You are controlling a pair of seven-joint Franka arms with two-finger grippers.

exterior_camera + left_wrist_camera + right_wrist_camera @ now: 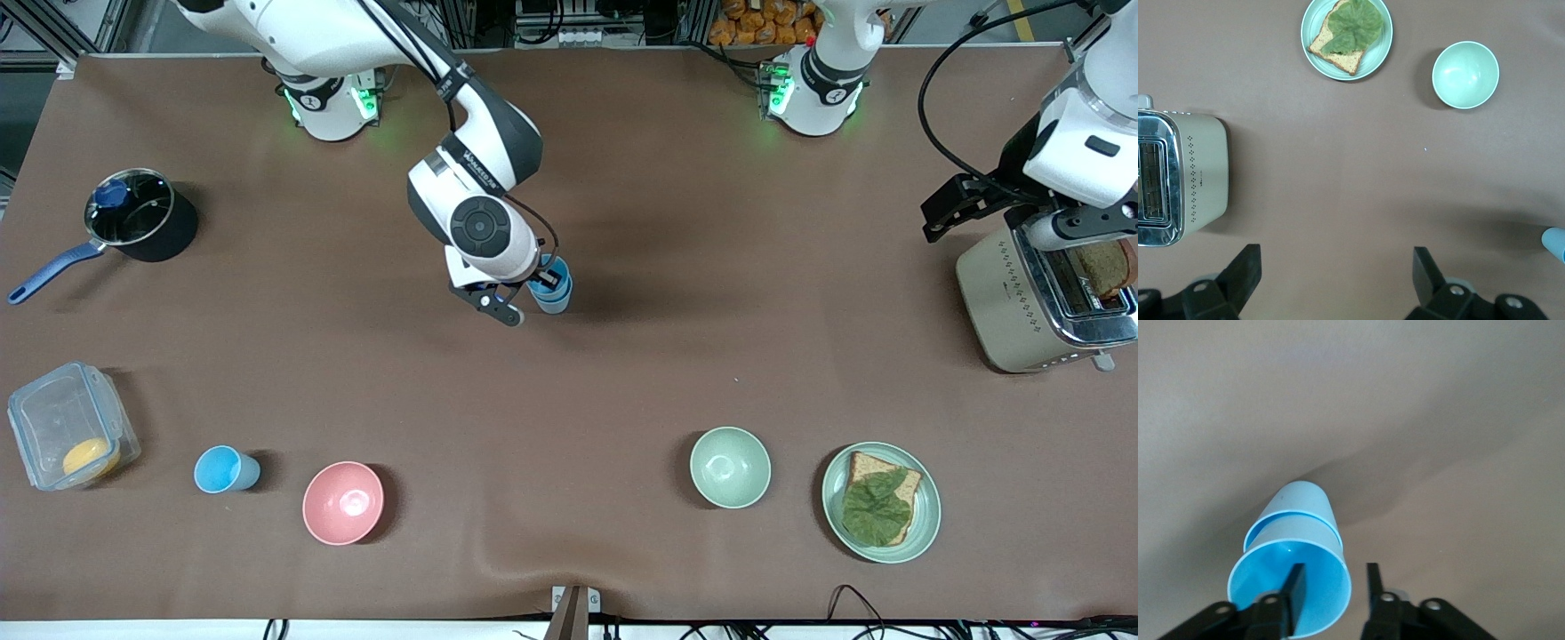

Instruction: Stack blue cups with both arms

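Lone blue cup (225,469) sits near the front camera toward the right arm's end, just beside the pink bowl (343,502). Mid-worktop (711,267), my right pincer (1335,577) straddles the rim of the nested blue cups (553,289), fingers spread with slack. I'd lift straight up so I don't tip them; there's open room all around. My left pincer (1338,273) waits spread by the toaster (1185,177).

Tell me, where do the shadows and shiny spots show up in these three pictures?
Front view: soft dark shadows beside the pink bowl and the pot, green lamps glowing at both arm bases. Left wrist view: the toaster top mirrors light; the open left tool looks dark. Right wrist view: the stacked blue cups, one wall between the right tool's fingers, cast a long shadow on the cloth.
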